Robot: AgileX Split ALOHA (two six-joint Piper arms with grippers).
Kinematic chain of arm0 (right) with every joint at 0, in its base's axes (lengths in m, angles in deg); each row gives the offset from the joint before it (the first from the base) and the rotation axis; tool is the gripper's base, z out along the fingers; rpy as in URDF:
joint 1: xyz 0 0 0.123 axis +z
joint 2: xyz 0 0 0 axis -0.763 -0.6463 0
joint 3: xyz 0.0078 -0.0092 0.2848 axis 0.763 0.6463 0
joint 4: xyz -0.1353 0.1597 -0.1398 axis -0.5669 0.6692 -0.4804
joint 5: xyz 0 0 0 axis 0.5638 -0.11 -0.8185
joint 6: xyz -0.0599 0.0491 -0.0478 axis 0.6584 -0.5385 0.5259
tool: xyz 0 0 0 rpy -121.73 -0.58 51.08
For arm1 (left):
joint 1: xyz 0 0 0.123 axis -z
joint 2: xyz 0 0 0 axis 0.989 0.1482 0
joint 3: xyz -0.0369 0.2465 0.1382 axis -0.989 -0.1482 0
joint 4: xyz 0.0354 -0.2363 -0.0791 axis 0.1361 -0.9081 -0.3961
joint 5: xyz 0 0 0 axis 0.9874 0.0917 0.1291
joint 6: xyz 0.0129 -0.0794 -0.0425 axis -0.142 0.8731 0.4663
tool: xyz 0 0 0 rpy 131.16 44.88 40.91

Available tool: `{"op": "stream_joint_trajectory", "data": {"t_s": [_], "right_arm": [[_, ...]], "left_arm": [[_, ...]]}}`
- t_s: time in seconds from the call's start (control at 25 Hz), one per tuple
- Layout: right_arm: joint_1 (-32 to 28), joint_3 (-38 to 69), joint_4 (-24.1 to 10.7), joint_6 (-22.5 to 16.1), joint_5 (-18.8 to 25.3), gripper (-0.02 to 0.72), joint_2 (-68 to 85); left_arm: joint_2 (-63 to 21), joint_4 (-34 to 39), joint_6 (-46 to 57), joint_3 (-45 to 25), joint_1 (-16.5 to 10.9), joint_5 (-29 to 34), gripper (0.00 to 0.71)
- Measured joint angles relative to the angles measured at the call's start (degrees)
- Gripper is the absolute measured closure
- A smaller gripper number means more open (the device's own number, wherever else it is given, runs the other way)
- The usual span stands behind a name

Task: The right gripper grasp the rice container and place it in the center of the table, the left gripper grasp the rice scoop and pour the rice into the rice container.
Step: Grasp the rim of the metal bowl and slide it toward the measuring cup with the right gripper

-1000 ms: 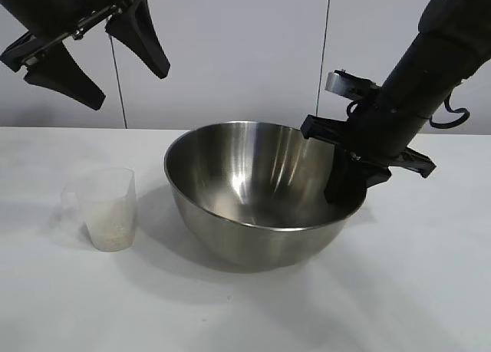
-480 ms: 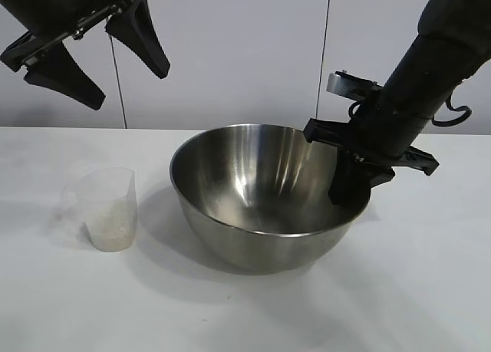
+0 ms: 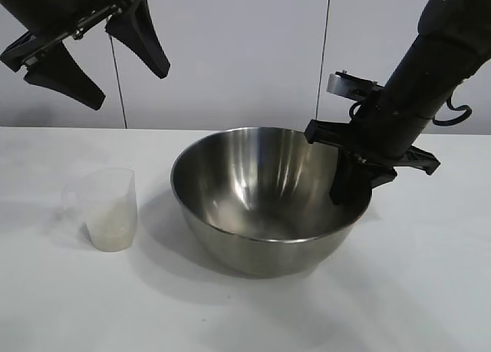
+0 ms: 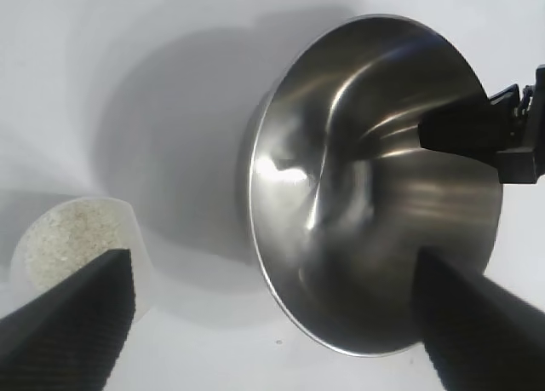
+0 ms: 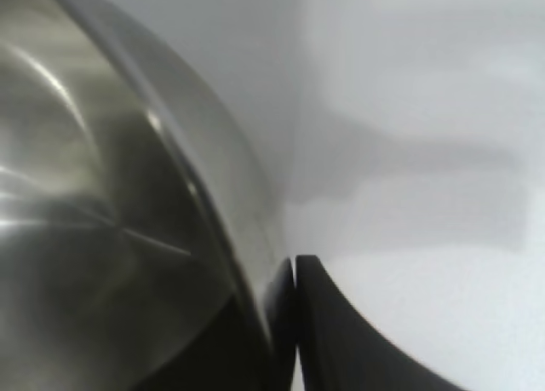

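Exterior view: right gripper pinching the far right rim of the rice container, mid-table; left gripper spread wide, raised above the rice scoop, holding rice, left of the bowl.

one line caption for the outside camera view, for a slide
Right claw pinching the rim of the steel bowl mid-table, left claw open and raised above the cup of rice.

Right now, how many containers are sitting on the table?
2. The rice container, a big steel bowl, sits near the table's middle with the right gripper at its rim. The rice scoop, a small clear cup holding rice, stands apart at the bowl's left in the exterior view.
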Motion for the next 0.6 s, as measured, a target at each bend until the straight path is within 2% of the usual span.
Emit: {"op": "stream_joint_trajectory", "data": {"t_s": [0.24, 0.32, 0.36, 0.44, 0.48, 0.52, 0.6], "right_arm": [[0.0, 0.0, 0.7, 0.0, 0.0, 0.543, 0.0], [0.0, -0.1, 0.8, -0.1, 0.3, 0.479, 0.0], [0.0, -0.2, 0.8, -0.2, 0.7, 0.411, 0.0], [0.0, -1.4, 0.8, -0.2, 2.6, 0.218, 0.0], [0.0, -2.3, 0.8, -0.3, 3.6, 0.145, 0.0], [0.0, -3.3, 0.6, -0.5, 5.1, 0.09, 0.1], [0.0, -6.0, -0.2, -1.9, 8.0, 0.041, 0.5]], "left_arm": [[0.0, 0.0, 0.0, 0.0, 0.0, 0.0, 0.074], [0.0, 0.0, 0.0, 0.0, 0.0, 0.0, 0.074], [0.0, 0.0, 0.0, 0.0, 0.0, 0.0, 0.074], [0.0, 0.0, 0.0, 0.0, 0.0, 0.0, 0.074], [0.0, 0.0, 0.0, 0.0, 0.0, 0.0, 0.074], [0.0, 0.0, 0.0, 0.0, 0.0, 0.0, 0.074], [0.0, 0.0, 0.0, 0.0, 0.0, 0.0, 0.074]]}}
